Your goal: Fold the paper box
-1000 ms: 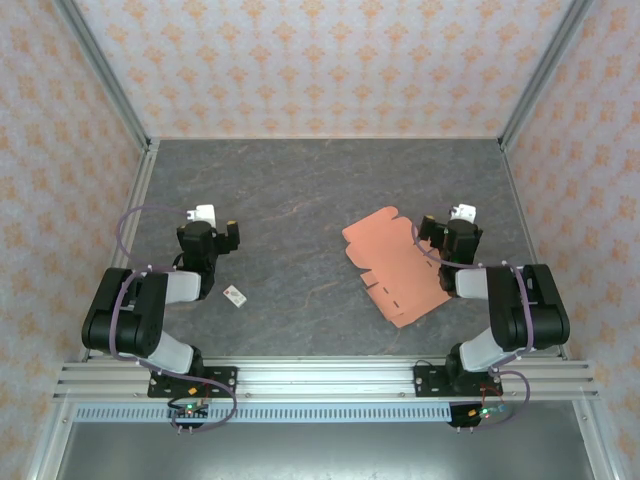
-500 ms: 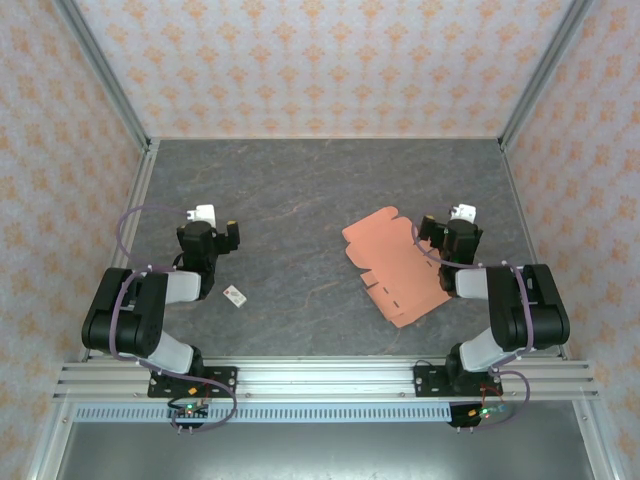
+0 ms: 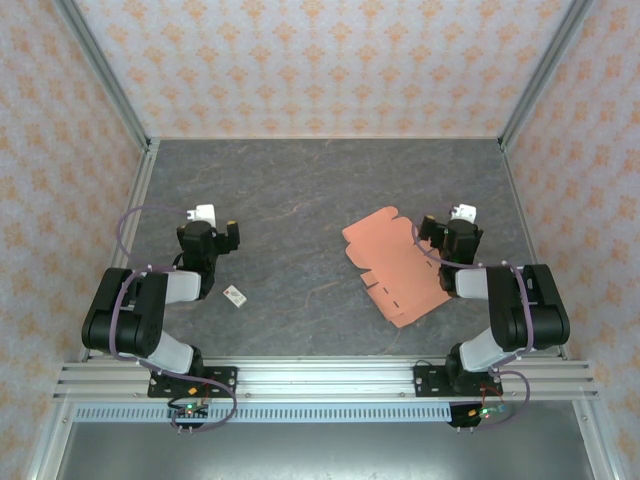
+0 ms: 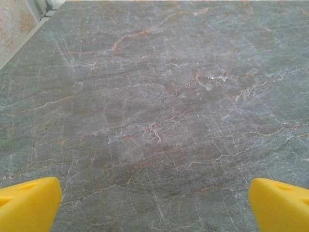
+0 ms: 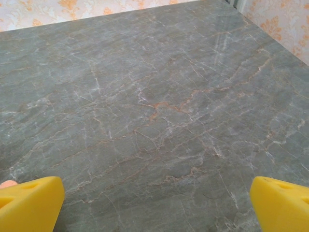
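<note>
The paper box [image 3: 395, 264] lies flat on the grey stone table as a salmon-orange die-cut sheet with notched tabs, right of centre. My right gripper [image 3: 450, 225] sits folded back at the sheet's right edge, its arm partly over that edge. In the right wrist view its yellow fingertips [image 5: 31, 203] stand wide apart over bare table, open, with a sliver of the orange sheet [image 5: 6, 184] at the far left. My left gripper [image 3: 215, 228] rests at the left side of the table, well away from the sheet. Its yellow fingertips [image 4: 29, 203] are spread wide, open, nothing between them.
A tiny white tag with a red mark [image 3: 235, 295] lies near the left arm. Patterned walls with metal posts [image 3: 105, 75] enclose the table on three sides. An aluminium rail [image 3: 320, 378] runs along the near edge under both arm bases.
</note>
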You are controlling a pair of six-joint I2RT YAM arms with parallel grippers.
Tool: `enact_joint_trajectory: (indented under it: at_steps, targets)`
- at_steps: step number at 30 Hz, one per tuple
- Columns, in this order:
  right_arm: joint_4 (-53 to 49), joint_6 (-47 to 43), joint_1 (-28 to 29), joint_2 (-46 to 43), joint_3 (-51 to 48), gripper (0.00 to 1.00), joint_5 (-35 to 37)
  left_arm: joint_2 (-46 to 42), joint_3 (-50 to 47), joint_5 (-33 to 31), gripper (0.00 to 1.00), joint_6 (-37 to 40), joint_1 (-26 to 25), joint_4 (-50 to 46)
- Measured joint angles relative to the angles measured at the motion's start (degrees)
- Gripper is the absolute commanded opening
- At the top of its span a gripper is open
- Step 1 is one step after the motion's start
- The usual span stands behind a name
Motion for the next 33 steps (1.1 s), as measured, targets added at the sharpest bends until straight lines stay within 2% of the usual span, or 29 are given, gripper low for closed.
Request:
enact_joint_trajectory:
  at_steps: [3,7,11,13,16,20,24,27,33]
  targets:
    - [-7.48,2.29,0.00,-5.46,0.87,0.99,3.91,-3.52,4.50,-1.64,1.00,-0.31,0.00,-9.84]
    - [-20.94,9.31,0.00,-18.36,5.07,0.99,10.84,-12.63,11.50,-4.87,1.00,-4.33,0.00,-21.33]
    - [-34.84,19.17,-0.02,-27.32,12.31,0.94,11.85,-22.16,12.44,-1.38,0.97,-9.99,-0.37,-26.34]
    - [-40.22,23.19,0.87,-28.61,14.38,0.92,9.97,-25.11,12.26,1.46,0.96,-12.76,-2.73,-27.89]
    - [-48.11,26.21,4.74,-25.77,15.98,0.89,5.18,-24.59,13.57,3.67,0.90,-14.78,-10.60,-31.15]
    - [-56.74,26.99,10.08,-13.94,19.52,0.83,-2.60,-16.15,19.52,5.03,0.84,-15.06,-20.85,-35.87]
    - [-60.30,27.04,10.64,-5.92,20.37,0.83,-8.11,-8.11,23.82,4.48,0.83,-15.06,-28.30,-38.42]
    - [-61.59,26.80,10.62,-0.96,22.93,0.81,-11.34,-5.22,25.05,3.39,0.83,-15.54,-30.10,-40.04]
    - [-60.22,26.14,10.67,6.36,28.33,0.78,-15.54,-4.66,25.24,-0.46,0.83,-16.87,-30.01,-43.12]
